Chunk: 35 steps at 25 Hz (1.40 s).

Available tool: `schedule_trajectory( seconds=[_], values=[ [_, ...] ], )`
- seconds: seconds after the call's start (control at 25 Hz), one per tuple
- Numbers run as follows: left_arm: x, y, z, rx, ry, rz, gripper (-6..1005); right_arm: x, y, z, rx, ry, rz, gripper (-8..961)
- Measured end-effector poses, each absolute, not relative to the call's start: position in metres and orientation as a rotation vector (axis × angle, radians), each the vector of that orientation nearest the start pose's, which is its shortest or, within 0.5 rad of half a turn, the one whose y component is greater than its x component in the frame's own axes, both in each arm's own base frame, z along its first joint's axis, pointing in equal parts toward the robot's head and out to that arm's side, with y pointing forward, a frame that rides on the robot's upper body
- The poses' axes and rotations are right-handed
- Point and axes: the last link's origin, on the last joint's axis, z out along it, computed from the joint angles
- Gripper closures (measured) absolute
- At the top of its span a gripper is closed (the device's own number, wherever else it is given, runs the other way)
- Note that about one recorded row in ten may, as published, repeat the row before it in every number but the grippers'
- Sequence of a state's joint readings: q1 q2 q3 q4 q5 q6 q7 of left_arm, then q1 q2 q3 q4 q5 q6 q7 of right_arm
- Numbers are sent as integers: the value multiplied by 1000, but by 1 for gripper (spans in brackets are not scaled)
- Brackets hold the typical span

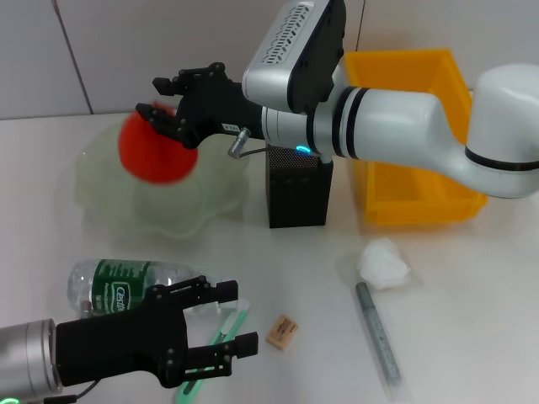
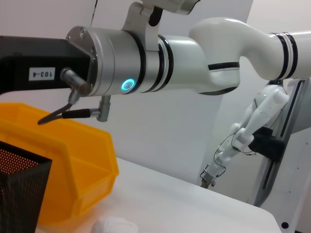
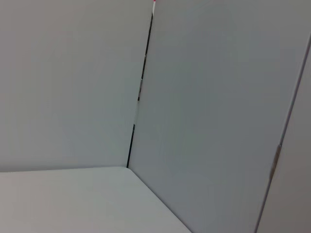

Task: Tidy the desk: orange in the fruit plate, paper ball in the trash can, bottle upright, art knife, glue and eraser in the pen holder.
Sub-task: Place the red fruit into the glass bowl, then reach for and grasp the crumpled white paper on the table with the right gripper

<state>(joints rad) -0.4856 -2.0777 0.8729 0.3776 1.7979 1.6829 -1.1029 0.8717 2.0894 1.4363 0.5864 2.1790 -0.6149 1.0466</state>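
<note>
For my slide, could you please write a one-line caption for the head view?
Right gripper at the orange over the fruit plate; left gripper open above the lying bottle.

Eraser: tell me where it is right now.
In the head view the eraser lies flat on the table near the front edge, just right of the left gripper and the green art knife, with the grey glue stick farther right.

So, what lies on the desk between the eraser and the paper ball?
In the head view, only the top end of the grey glue stick reaches between the eraser and the paper ball; otherwise that stretch of desk is bare.
</note>
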Motion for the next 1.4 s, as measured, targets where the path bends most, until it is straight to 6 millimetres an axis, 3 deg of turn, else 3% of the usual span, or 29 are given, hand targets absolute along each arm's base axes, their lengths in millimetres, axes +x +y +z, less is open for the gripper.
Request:
schedule_trajectory(
  seconds=[0.2,0.44,0.6,0.76,0.92,1.08,1.2,1.4],
  values=[
    [-256,273,-47,-2858,-524,-1019,216,85,429,-87,-2478,83,656,527],
    [-256,273,-47,-2858,-523,-1018,216,85,422,-74,-2439,89,723,376],
    [-257,273,-46,-2851,-512,-1014,217,90,402,-43,-2385,152,860,275],
    [-257,273,-46,-2847,-511,-1015,217,116,368,-14,-2411,261,888,174],
    [-258,273,-46,-2841,-515,-1009,217,156,335,8,-2478,402,749,175],
    [-258,275,-47,-2840,-514,-998,217,192,315,26,-2555,639,438,176],
    [-257,276,-47,-2841,-510,-996,217,207,306,40,-2563,798,177,176],
    [-257,276,-48,-2843,-509,-992,217,211,297,66,-2473,948,-104,177]
  ],
)
